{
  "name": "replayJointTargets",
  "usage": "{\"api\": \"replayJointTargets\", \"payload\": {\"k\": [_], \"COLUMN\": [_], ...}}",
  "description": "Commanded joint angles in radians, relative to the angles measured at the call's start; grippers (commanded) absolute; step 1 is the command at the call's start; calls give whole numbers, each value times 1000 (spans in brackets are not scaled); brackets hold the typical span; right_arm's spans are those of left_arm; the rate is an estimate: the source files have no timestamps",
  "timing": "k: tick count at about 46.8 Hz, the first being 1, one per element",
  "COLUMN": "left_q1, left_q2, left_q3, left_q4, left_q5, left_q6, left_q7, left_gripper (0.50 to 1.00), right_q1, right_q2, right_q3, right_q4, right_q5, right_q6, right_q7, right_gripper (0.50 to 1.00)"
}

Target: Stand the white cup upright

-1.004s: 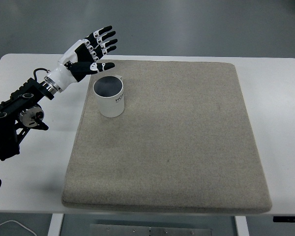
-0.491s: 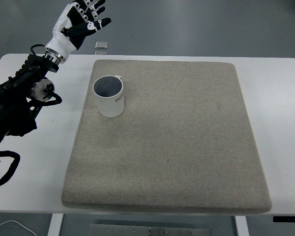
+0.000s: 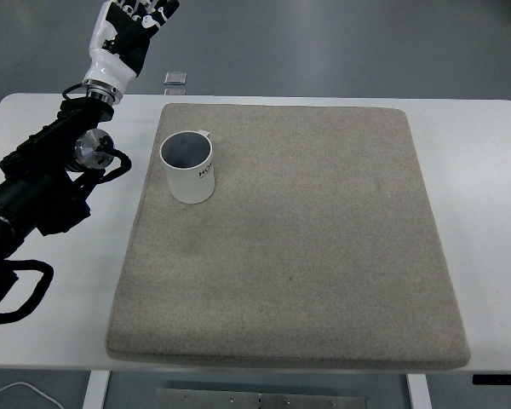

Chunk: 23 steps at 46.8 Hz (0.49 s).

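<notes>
Broadly, white worktop carrying a beige felt mat that covers most of it. Left arm lies left of mat, raised past its far-left corner. White cup stands upright on mat near that far-left corner, mouth up, nothing touching it. Left hand high beyond mat, fingers spread, empty. Small object on floor beyond mat; too small to identify.

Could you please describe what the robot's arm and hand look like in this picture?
Only the left arm shows: a bulky black mechanical limb with a round silver joint disc and loose black cables looping beside it. A white wrist cuff joins it to the left hand, which has white shells over black segmented fingers. The right arm is not in view.
</notes>
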Motion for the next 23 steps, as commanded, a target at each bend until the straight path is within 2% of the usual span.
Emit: {"api": "replayJointTargets", "payload": {"k": [1,4,10,14,23], "left_q1": [5,7,9,7,7], "left_q2": [2,2,2,0,0], "left_q3": [-5,-3,-3,-2,-8], "left_q4": [1,4,24,52,78], "left_q5": [-28,-80,-179,-209,-216], "left_q6": [6,8,12,14,15], "left_q7": [16,65,218,295,382], "left_gripper": [992,992,992,992,992], "right_q1": [0,0,2,0,0], "right_q2": [0,0,0,0,0], "right_q3": [0,0,0,0,0], "right_q4": [0,0,0,1,0], "right_q5": [0,0,0,0,0], "right_q6": [0,0,0,0,0], "right_q7": [0,0,0,0,0], "right_gripper": [930,930,930,930,930]}}
